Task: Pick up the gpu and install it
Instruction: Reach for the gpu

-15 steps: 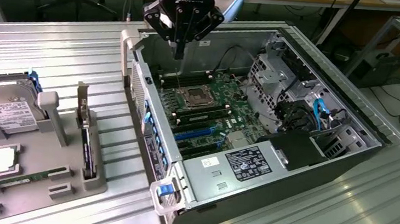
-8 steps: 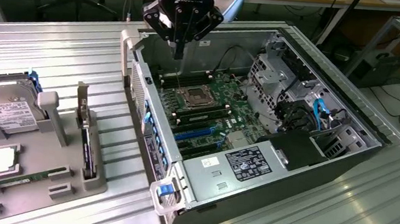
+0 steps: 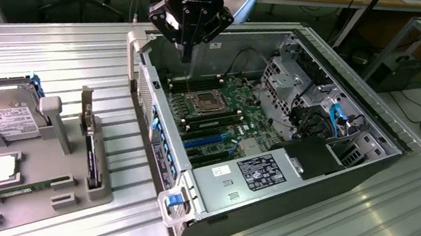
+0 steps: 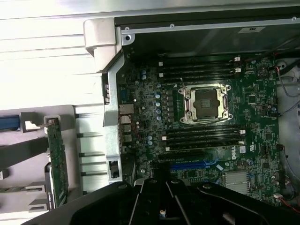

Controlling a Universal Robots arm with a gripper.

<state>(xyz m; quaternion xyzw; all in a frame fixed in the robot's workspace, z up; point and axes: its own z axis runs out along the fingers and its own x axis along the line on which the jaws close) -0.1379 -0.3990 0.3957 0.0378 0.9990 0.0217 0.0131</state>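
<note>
The gpu (image 3: 93, 154) stands on edge in a slot of the grey holder tray (image 3: 45, 154), on the exterior view's left; it is a thin dark card with a metal bracket at its far end. In the wrist view its green side (image 4: 57, 161) shows beside the case wall. My gripper (image 3: 186, 53) hangs above the open computer case (image 3: 365, 118), over the far part of the motherboard (image 3: 230, 117) near the CPU socket (image 3: 204, 102). Its fingers are together, shut on nothing, and well apart from the gpu. Blue expansion slots (image 3: 206, 142) (image 4: 187, 166) lie on the board.
The tray also holds a silver hard drive (image 3: 9, 117), a CPU chip (image 3: 1, 168) and a long green memory stick (image 3: 24, 189). A power supply (image 3: 261, 172) and drive cages with cables (image 3: 325, 126) fill the case's near and right side. Ribbed metal tabletop surrounds everything.
</note>
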